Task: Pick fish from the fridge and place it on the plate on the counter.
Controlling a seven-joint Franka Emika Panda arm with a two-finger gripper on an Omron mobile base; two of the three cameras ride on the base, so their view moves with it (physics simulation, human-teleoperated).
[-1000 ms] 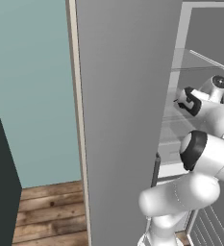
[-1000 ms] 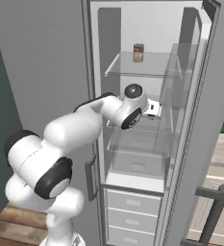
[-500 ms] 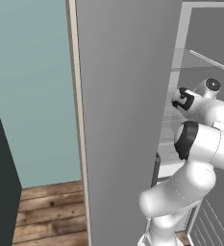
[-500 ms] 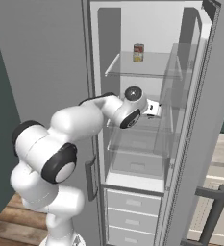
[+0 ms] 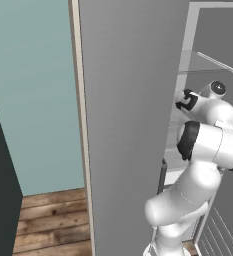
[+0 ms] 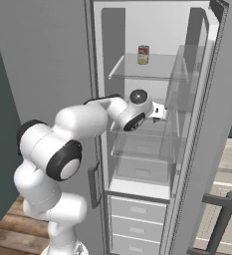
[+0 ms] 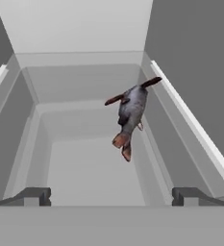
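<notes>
The fish point(image 7: 130, 113), slim and dark grey with a reddish tail, lies on a clear glass shelf inside the fridge point(image 6: 137, 30), a little right of centre in the hand view. My gripper point(image 7: 111, 197) is open, its fingertips point(image 7: 36, 196) wide apart and short of the fish, with nothing between them. From the right base view, my gripper point(image 6: 160, 111) reaches into the fridge at the middle shelf. The fridge's grey side wall point(image 5: 128, 125) hides the interior in the left base view, where my hand point(image 5: 186, 100) enters past the front edge. The plate is out of view.
A small can point(image 6: 143, 54) stands on the top glass shelf. White drawers point(image 6: 137, 214) sit below the shelves. The open fridge door point(image 6: 207, 124) with its dark handle point(image 6: 221, 214) stands at the right. A teal wall point(image 5: 33, 100) and wooden floor point(image 5: 53, 220) lie left of the fridge.
The elbow has risen a little and the hand has pushed slightly deeper into the fridge. The fingers stay open.
</notes>
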